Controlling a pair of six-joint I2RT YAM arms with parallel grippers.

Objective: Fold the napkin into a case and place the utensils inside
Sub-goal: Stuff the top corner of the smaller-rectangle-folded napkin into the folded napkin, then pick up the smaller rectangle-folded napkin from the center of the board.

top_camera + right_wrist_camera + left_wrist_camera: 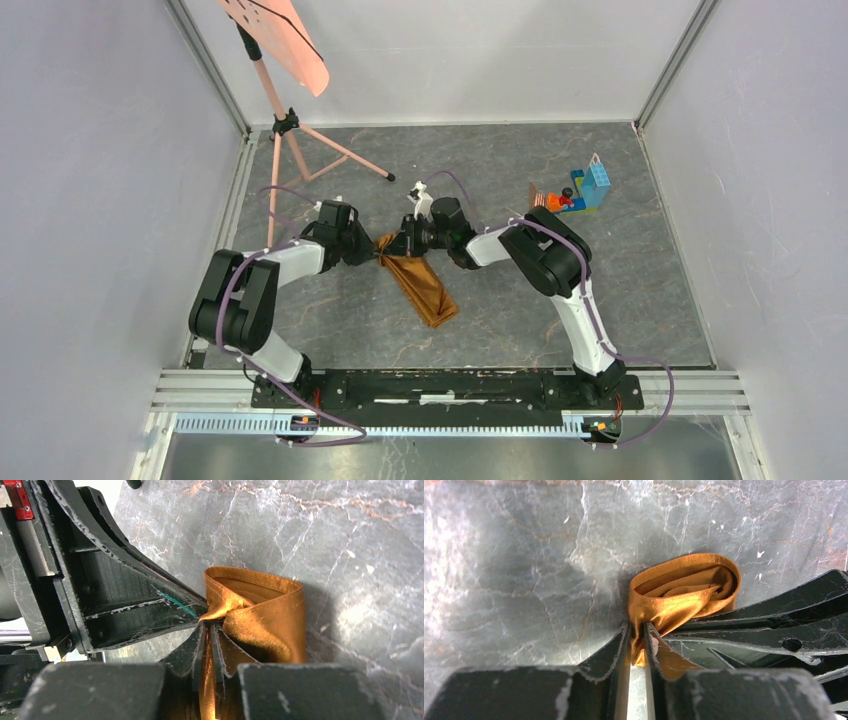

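The napkin (425, 288) lay as a narrow folded strip in the middle of the table (640, 300), its far end bunched into a loop. The left gripper (372, 252) and right gripper (397, 246) met there, each clamped on that cloth, just beside one another.

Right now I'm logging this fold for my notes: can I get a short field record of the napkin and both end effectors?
napkin: orange-brown, bunched into a narrow strip on the table
left end effector: shut on the napkin's far end
right end effector: shut on the same end
toy bricks: far right, apart from napkin
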